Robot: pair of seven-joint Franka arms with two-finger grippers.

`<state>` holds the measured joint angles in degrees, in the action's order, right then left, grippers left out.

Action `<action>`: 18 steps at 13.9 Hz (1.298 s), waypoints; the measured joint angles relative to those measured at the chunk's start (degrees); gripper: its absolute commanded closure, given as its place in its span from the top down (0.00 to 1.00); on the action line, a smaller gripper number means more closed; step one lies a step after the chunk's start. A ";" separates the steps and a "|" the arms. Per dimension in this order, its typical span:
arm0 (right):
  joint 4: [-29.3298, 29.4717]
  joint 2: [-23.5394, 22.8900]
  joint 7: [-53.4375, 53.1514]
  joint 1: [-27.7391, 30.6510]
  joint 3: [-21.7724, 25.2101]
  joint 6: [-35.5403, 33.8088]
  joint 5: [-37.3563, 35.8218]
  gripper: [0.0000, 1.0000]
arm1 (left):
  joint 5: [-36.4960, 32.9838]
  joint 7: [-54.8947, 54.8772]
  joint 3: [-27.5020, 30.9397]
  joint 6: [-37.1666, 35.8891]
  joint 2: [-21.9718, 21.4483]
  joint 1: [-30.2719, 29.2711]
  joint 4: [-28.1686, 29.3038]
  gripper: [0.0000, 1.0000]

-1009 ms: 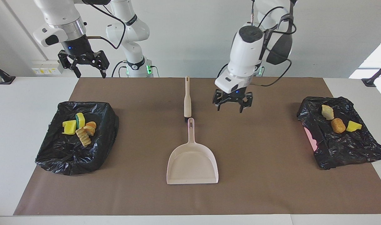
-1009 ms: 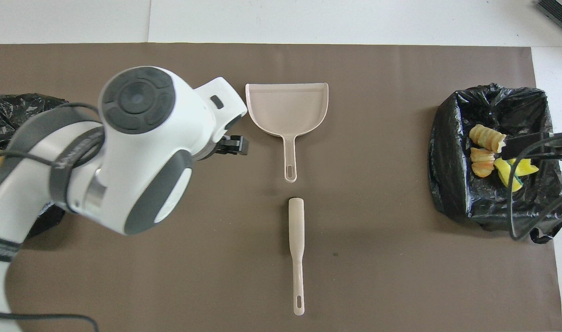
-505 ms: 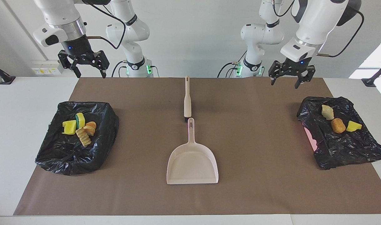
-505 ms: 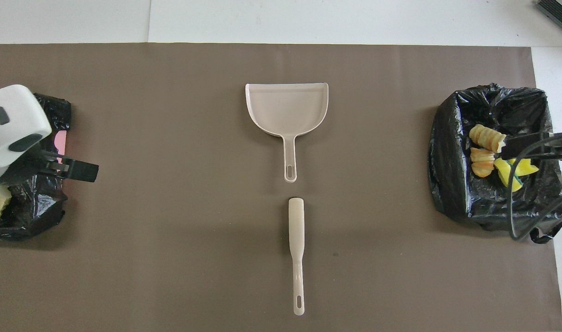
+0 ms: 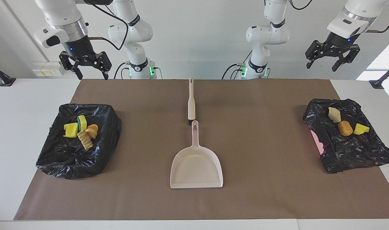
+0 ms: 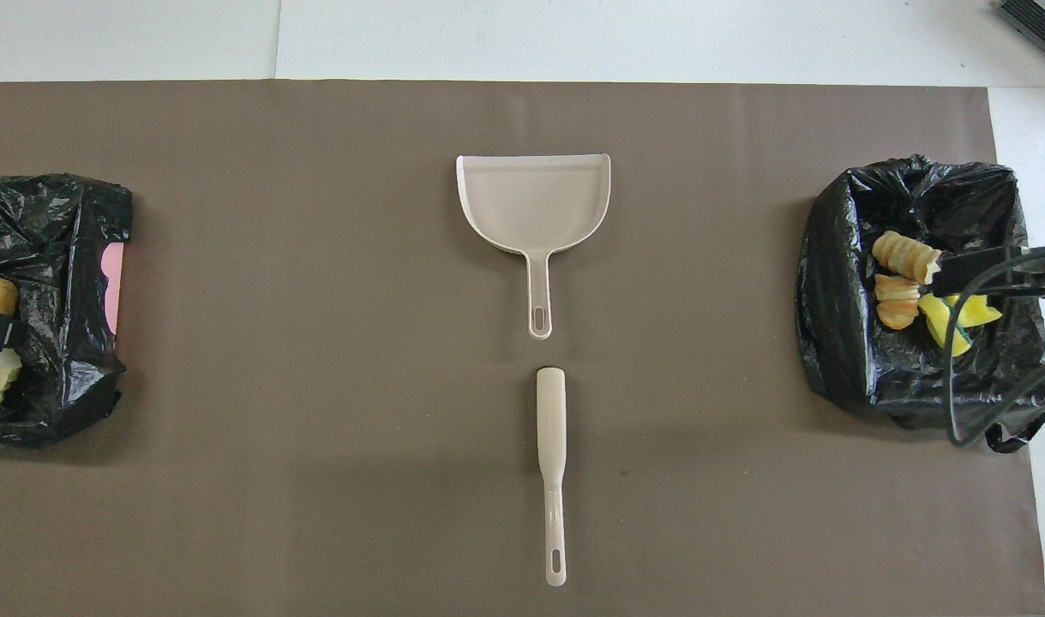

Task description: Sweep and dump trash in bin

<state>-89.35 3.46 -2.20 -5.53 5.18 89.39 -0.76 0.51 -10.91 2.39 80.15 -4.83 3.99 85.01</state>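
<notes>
White arms [image 5: 130,28] — black cables, black jaws, green base lights.

A white counter [image 5: 28,95] filled the room's foreground, most of its top covered by a large brown mat [image 5: 271,159]. A plain pale wall [image 5: 197,38] rose at the robots' end. A row of white sockets [image 5: 47,72] sat low on that wall toward the right arm's end. Bright daylight came from a window [image 5: 384,64] at the left arm's end.

Dustpan [image 5: 196,167] at frame centre, brush [image 5: 191,101] just above it; 2 bins [image 5: 76,159] [image 5: 354,153] holding trash [image 5: 81,129] at the frame's side edges.
</notes>
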 measured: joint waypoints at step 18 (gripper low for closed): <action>0.00 0.01 0.02 0.02 0.09 0.00 -0.04 1.00 | 0.58 -0.02 -0.39 -5.08 2.80 -0.79 -5.68 1.00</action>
<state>-89.35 3.47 -2.18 -5.51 5.28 89.39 -0.80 1.09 -10.93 2.00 75.07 -2.03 3.20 79.33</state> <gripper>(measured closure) 0.000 0.000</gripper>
